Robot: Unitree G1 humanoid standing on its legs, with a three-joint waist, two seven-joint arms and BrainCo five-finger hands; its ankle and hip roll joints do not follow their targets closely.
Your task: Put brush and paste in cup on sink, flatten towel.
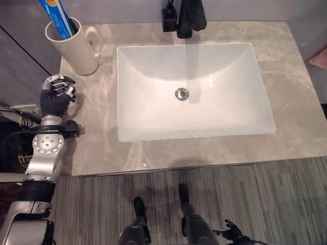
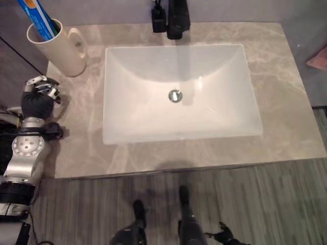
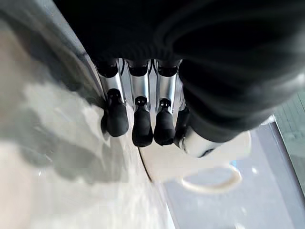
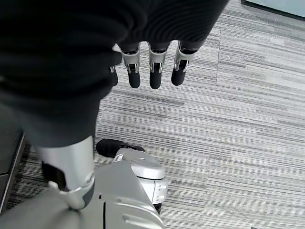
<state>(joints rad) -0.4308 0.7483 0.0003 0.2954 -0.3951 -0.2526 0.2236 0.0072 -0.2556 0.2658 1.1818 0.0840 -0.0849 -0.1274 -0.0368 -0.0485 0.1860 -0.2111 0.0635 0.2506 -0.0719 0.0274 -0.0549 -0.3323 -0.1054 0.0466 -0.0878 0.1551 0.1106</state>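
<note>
A cream cup (image 1: 71,47) with a side handle stands on the grey marble counter (image 1: 286,92) just beyond the far left corner of the white rectangular sink (image 1: 191,92). A blue toothpaste tube (image 1: 59,18) leans inside the cup, its upper end running out past the rim. Whether a brush is in there with it cannot be told.

The left robot hand (image 1: 57,94) is moving just above the counter's left edge, to the left of the sink and just in front of the cup, apart from it. Its fingers (image 3: 136,124) are curled downward with their dark tips just above the marble, and they hold nothing; the cup's handle shows just past them in the left wrist view.

The right robot hand (image 4: 143,62) hangs low over the striped grey floor (image 4: 248,124), well away from the sink, its fingers loosely straight and empty.

A black faucet (image 1: 190,18) stands at the middle of the sink's far edge, with a small black object (image 1: 169,19) just to its left. A round metal drain (image 1: 182,94) sits at the centre of the basin. A pink corner of cloth, perhaps the towel (image 1: 319,57), shows off the counter's right side.
</note>
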